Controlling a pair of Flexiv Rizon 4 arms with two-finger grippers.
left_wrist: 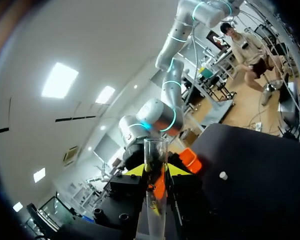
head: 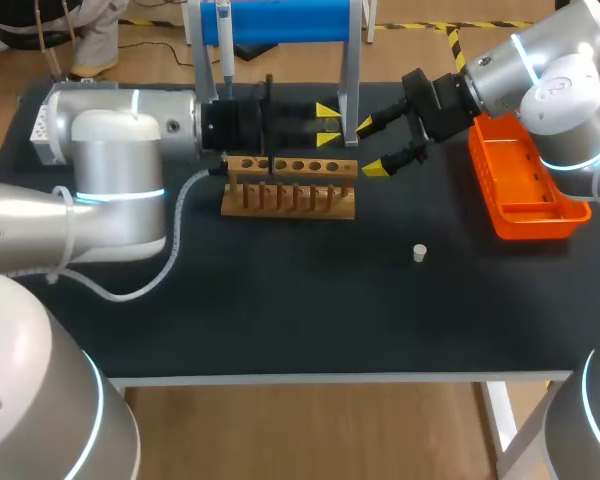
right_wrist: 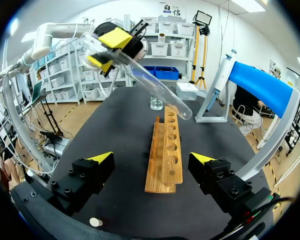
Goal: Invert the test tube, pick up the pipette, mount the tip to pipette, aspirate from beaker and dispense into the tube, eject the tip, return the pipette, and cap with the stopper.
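A small white stopper (head: 418,252) lies alone on the black desk (head: 280,300), nearest the front edge and well apart from everything else. Behind it, toward the middle, stands a wooden test tube rack (head: 290,190) with a row of round holes along its top.

Just beyond the rack, the left arm comes in from the left and lies level over the desk, its wrist stretched toward the centre. The left end effector (head: 327,125) is closed on a clear glass test tube (right_wrist: 150,80), one yellow-tipped finger on each side. In the right wrist view the tube is tilted, its free end slanting down above the rack's far holes without touching the wood. In the left wrist view the tube runs up between the fingers and past their tips.

The right arm enters from the upper right corner and angles down toward the centre. The right end effector (head: 370,147) faces the left one, near it but apart, fingers spread wide with nothing between them. The rack lies ahead of it, between its finger lines.

An orange tray (head: 530,215) sits on the desk at the right, under the right arm.

Farthest back, a pipette (head: 225,40) hangs on a stand with a blue crossbar (head: 290,20). A small glass beaker (right_wrist: 156,103) stands beyond the rack's far end.
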